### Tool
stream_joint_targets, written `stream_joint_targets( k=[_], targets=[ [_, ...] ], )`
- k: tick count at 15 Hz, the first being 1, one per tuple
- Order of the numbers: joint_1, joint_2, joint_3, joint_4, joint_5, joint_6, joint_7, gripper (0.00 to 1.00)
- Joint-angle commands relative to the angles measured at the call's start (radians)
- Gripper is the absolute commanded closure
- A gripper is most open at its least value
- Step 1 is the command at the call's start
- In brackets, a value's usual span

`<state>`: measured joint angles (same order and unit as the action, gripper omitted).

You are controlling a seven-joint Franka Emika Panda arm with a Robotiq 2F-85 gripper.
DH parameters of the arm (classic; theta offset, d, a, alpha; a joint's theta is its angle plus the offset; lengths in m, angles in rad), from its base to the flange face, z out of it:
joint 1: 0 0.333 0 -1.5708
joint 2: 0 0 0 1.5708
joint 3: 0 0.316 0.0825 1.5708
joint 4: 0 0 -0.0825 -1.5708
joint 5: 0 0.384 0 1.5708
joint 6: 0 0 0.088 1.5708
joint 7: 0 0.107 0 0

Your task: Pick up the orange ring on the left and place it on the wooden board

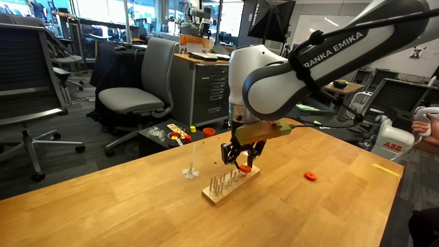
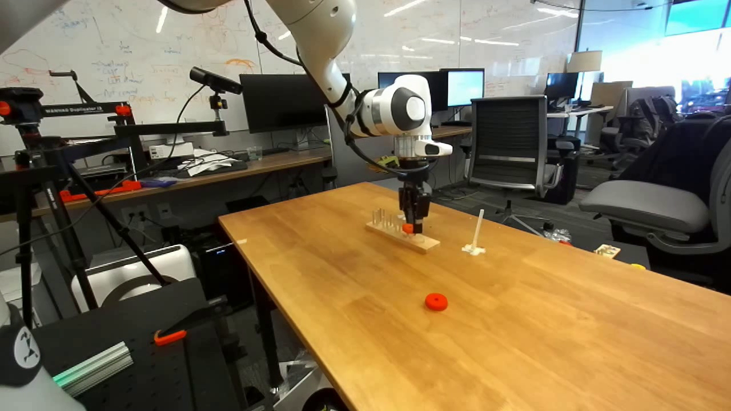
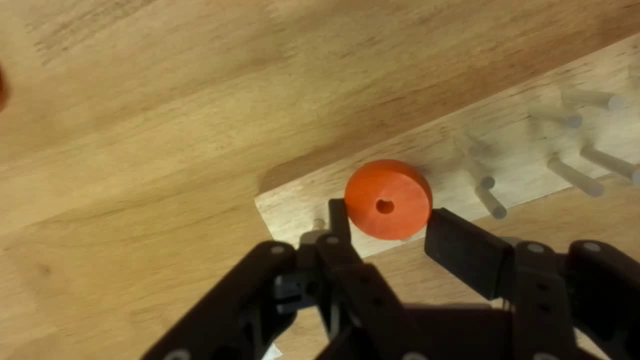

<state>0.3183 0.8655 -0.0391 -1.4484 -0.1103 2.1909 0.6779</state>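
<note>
Wooden table beneath, the claw tight on the orange ring over one end of the wooden board.

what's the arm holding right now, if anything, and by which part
The tool holds the orange ring by opposite sides of its outer edge, above the wooden board.

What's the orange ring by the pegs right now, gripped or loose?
Gripped: in the wrist view, the tool is closed against opposite sides of the orange ring. Whether it also touches the wooden board, I cannot tell.
</note>
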Motion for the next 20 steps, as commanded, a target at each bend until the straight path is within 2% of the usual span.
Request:
stream_joint_targets(
  k=[1, 20],
  targets=[
    [0.0, -0.002, 0.011, 0.016, 0.015, -0.035, -0.022, 0.81],
    [0.009, 0.004, 0.015, 0.029, 0.013, -0.055, -0.042, 0.81]
  ],
)
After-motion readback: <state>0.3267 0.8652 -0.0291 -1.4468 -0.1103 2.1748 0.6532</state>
